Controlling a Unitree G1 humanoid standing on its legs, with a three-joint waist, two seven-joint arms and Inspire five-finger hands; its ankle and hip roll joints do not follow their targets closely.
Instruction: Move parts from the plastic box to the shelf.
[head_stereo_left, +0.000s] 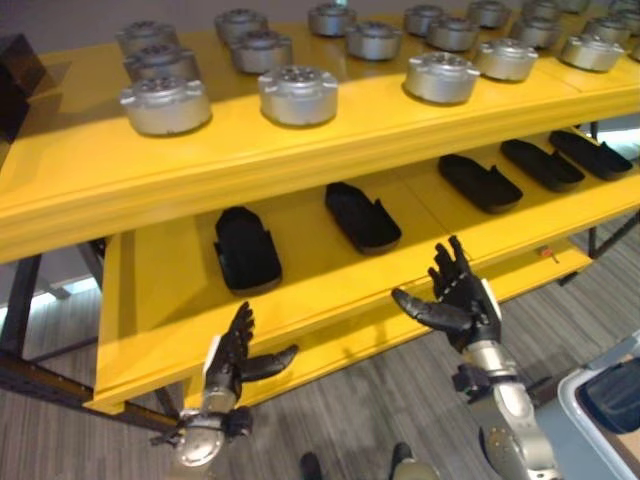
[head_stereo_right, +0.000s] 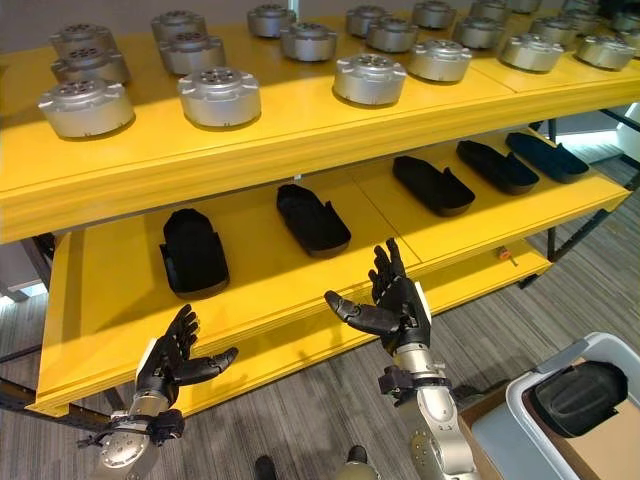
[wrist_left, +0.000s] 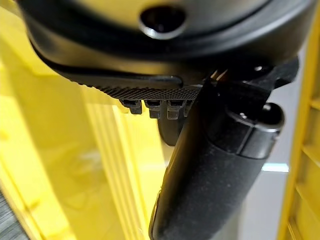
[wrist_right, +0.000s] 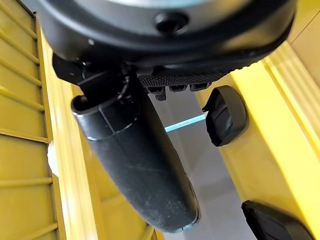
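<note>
Several black moulded parts lie in a row on the yellow shelf's middle level (head_stereo_left: 170, 300), among them one (head_stereo_left: 246, 248) at the left and one (head_stereo_left: 362, 216) beside it. My left hand (head_stereo_left: 232, 362) hovers open in front of the shelf's lower edge, holding nothing. My right hand (head_stereo_right: 396, 304) is raised open before the shelf edge, fingers straight, thumb out, also empty. A plastic box (head_stereo_right: 545, 410) at the lower right holds a black part (head_stereo_right: 580, 396). In the right wrist view the thumb (wrist_right: 135, 165) stands out beside a black part (wrist_right: 226, 116).
Several silver round metal parts, such as one (head_stereo_left: 166, 104), cover the shelf's top level (head_stereo_left: 300, 150). A lower yellow level (head_stereo_right: 480, 275) juts out towards me. Grey carpet (head_stereo_left: 380, 400) lies between me and the shelf. A brown cardboard box (head_stereo_right: 600, 455) sits next to the plastic box.
</note>
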